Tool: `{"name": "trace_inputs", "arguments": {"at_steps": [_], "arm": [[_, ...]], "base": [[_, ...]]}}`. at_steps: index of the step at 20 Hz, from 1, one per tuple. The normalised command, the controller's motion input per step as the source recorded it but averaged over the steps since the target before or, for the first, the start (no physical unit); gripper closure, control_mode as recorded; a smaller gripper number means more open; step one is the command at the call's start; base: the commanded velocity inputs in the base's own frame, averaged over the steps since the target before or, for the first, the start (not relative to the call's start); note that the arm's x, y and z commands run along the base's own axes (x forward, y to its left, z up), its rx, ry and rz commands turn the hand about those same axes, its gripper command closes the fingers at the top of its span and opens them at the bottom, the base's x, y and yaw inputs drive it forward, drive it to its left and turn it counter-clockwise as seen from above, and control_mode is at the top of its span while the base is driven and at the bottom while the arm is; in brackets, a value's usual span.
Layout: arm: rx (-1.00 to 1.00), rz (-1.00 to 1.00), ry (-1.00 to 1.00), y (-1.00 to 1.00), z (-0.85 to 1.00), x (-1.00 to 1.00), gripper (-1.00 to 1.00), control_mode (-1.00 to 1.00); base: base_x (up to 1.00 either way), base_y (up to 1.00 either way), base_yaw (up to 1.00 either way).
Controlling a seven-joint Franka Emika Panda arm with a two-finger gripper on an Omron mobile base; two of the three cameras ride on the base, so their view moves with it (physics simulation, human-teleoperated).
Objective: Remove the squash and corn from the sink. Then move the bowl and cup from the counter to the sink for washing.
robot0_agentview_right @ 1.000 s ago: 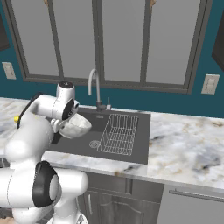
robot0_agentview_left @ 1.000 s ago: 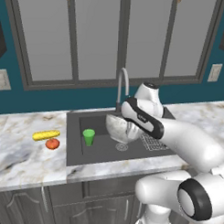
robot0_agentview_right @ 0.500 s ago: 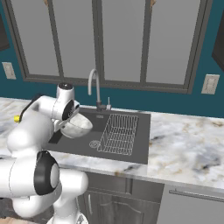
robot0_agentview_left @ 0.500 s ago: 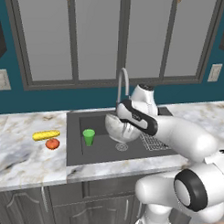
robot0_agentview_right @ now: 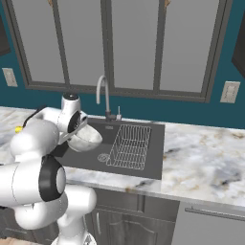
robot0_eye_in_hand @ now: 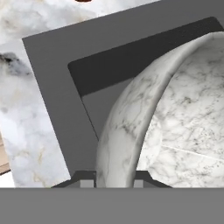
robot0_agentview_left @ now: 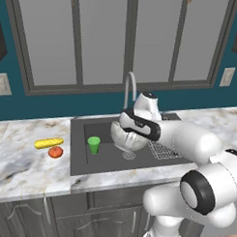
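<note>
- The bowl [robot0_agentview_left: 123, 136] in the tool's grip is grey-white, veined like marble inside and out.
- The cup [robot0_agentview_left: 94, 144], beside the tool in the basin, is bright green.
- The sink [robot0_agentview_right: 152, 158] under the tool is dark grey; its wire rack [robot0_agentview_right: 129, 145] is pale grey.
- The corn [robot0_agentview_left: 48, 143], well away from the tool, is yellow.
- The squash [robot0_agentview_left: 55, 152] just beside the corn is orange-red.
- The table [robot0_agentview_left: 22, 161] is white with grey marbling.
- The wall [robot0_agentview_right: 191, 112] beyond the tool is teal.

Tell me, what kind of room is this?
It looks like a kitchen: a dark sink with a curved faucet, a marbled counter over cabinets, and a stone-look bowl held over the sink.
</note>
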Motion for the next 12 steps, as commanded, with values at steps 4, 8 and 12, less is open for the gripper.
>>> {"name": "trace_inputs", "arguments": {"at_steps": [4, 8, 12], "arm": [[0.00, -0.11, 0.01, 0.06, -0.15, 0.15, 1.00, -1.00], [0.00, -0.12, 0.00, 0.04, -0.14, 0.14, 1.00, -1.00], [0.00, -0.12, 0.01, 0.06, -0.13, 0.14, 1.00, -1.00]], "base": [[0.00, 0.00, 0.00], [0.00, 0.00, 0.00], [0.00, 0.00, 0.00]]}}
